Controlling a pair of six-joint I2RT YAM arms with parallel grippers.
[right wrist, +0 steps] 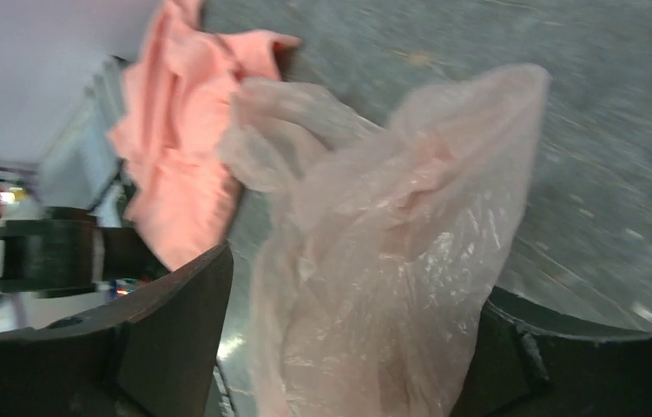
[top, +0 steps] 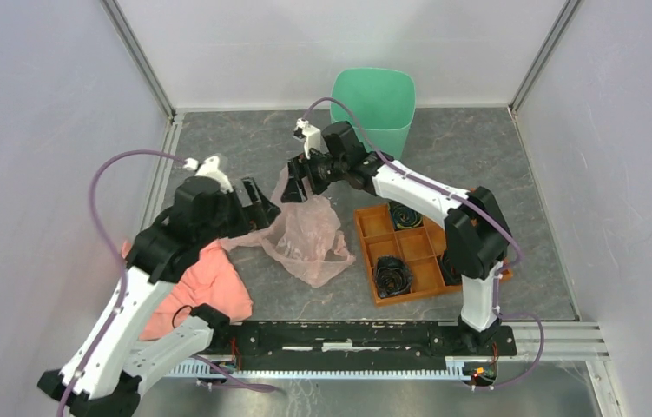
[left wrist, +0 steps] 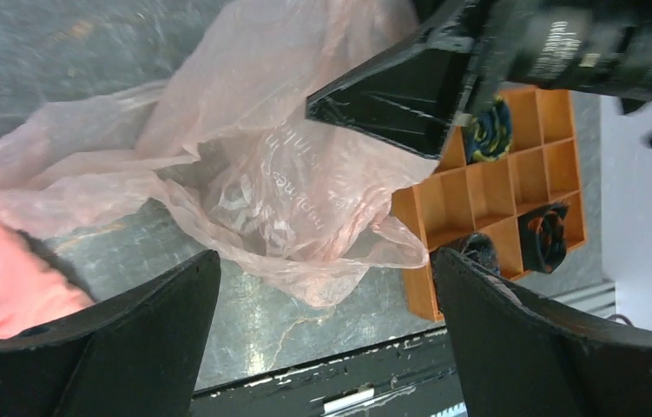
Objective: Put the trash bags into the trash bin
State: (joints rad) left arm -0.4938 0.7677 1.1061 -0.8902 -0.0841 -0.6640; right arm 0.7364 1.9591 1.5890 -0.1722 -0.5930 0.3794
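Right claw (right wrist: pixel 352 287) gapes astride the trash bags (right wrist: pixel 409 191), plain in wrist view

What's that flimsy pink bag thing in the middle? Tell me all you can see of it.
The trash bag is thin, see-through pale pink film, wrinkly and glossy, with faint white print. It lies crumpled on the grey table, outside the green bin. Its top bunches up between the right gripper's spread fingers; its left end reaches the salmon cloth; an orange tray sits alongside.
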